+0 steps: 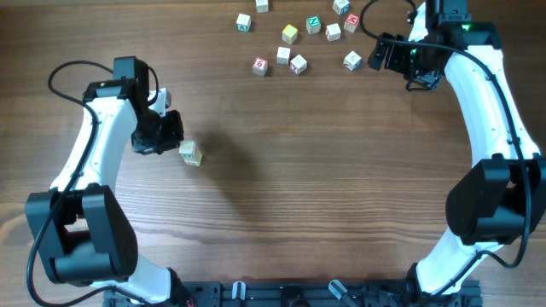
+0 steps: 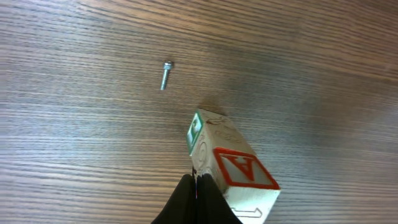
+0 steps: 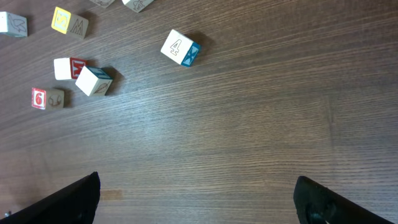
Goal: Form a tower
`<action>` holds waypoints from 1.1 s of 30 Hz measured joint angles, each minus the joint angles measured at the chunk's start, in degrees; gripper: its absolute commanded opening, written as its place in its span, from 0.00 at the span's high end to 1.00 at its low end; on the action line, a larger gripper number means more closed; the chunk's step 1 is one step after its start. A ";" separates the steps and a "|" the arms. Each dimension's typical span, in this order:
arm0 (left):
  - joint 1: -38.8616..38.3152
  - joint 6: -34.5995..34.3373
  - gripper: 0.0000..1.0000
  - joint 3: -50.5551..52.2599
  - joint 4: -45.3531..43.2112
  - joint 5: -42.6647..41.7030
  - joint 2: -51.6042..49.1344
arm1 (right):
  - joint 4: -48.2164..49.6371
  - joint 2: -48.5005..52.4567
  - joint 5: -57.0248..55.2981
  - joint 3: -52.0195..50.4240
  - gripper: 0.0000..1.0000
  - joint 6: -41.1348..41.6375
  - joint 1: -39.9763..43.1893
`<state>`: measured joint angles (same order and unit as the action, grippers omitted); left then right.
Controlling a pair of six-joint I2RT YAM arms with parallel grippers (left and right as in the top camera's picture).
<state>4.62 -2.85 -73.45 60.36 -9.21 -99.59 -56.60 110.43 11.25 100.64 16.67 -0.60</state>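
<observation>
The tower (image 1: 190, 153) is a short stack of pale letter cubes standing at the left of the table. In the left wrist view the tower (image 2: 231, 167) leans away from the camera, with a red A on its top cube and a green mark on a lower one. My left gripper (image 1: 175, 136) is shut with nothing between its fingers, and its fingertips (image 2: 198, 198) rest right against the stack's left side. My right gripper (image 1: 377, 56) hovers open at the far right, holding nothing, and its fingers (image 3: 68, 202) stand wide apart over bare wood.
Several loose letter cubes (image 1: 299, 34) lie scattered at the far edge; the nearest to my right gripper is one marked 4 (image 3: 180, 48). A small screw (image 2: 165, 74) lies on the wood beyond the tower.
</observation>
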 measured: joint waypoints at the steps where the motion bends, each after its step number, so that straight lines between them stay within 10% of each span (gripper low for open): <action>1: 0.00 -0.20 0.96 0.00 0.00 1.11 0.00 | 0.00 0.00 0.00 0.00 0.00 -0.02 0.00; 33: 0.00 0.26 0.96 0.00 -1.46 -1.20 0.00 | 0.00 0.00 0.00 0.00 0.00 -0.02 0.00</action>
<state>4.62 -2.59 -73.45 58.89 -10.41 -99.59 -56.60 110.43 11.25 100.64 16.64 -0.60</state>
